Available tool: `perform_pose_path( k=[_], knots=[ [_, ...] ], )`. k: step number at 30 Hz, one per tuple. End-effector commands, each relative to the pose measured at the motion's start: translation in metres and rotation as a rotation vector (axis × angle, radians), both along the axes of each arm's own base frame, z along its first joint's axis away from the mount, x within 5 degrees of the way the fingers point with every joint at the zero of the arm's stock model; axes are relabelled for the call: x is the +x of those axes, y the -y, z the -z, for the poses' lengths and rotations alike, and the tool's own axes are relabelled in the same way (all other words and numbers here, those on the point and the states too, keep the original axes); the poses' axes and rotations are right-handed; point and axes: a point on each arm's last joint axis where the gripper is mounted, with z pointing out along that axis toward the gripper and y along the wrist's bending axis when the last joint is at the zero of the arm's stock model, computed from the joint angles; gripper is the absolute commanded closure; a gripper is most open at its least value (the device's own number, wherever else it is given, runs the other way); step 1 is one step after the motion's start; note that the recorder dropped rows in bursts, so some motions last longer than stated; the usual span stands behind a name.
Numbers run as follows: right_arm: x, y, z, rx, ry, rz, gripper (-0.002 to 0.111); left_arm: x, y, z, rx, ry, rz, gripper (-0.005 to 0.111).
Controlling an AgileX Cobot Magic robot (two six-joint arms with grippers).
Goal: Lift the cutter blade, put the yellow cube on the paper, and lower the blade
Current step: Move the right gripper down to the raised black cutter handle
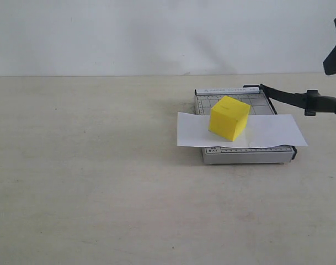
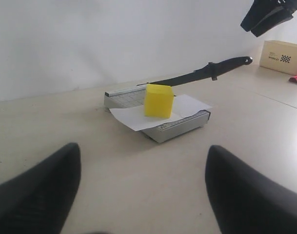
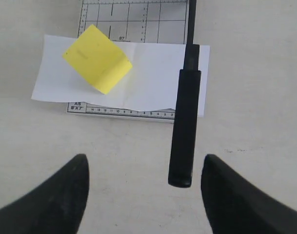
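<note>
Since the yellow cube [image 1: 229,117] sits on the paper [image 1: 272,130], turned a little against the grid of the grey trimmer base [image 1: 250,155], what's left, as I read it, is bringing the cutter blade [image 1: 300,99] down. It stands raised at a shallow angle, its thick handle reaching out past the near edge of the base. The right gripper [image 3: 144,163] hangs over that handle with its fingers spread wide and nothing between them; how high above it sits I can't quite judge from where I stand. I'd want it to drop straight onto the handle's thick part, close squarely across it, then follow the arc around the hinge at the far corner rather than push flat down, and slowly, since a light base could skid on the table [image 1: 101,165]. The cube looks clear of the blade's line, but the paper overhangs it, so that strip may get sliced. The left gripper [image 2: 142,148] waits well back, fingers spread and empty.
</note>
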Motion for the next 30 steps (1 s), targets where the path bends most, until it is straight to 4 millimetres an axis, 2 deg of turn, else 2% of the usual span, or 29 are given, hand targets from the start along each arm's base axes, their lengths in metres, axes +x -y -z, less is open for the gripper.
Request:
perform_pose_path(
  k=[1,9,30],
  knots=[
    [0.009,0.001,0.007,-0.012,-0.026,-0.013,0.045,0.0,-0.001,0.002,0.002,-0.017,-0.007,0.039],
    [0.023,0.002,0.026,-0.017,-0.083,-0.027,0.045,0.0,-0.001,0.002,0.002,-0.017,-0.007,0.039],
    [0.04,0.006,0.051,-0.059,-0.151,-0.025,0.045,0.0,-0.001,0.003,0.003,-0.019,-0.007,0.039]
  ],
)
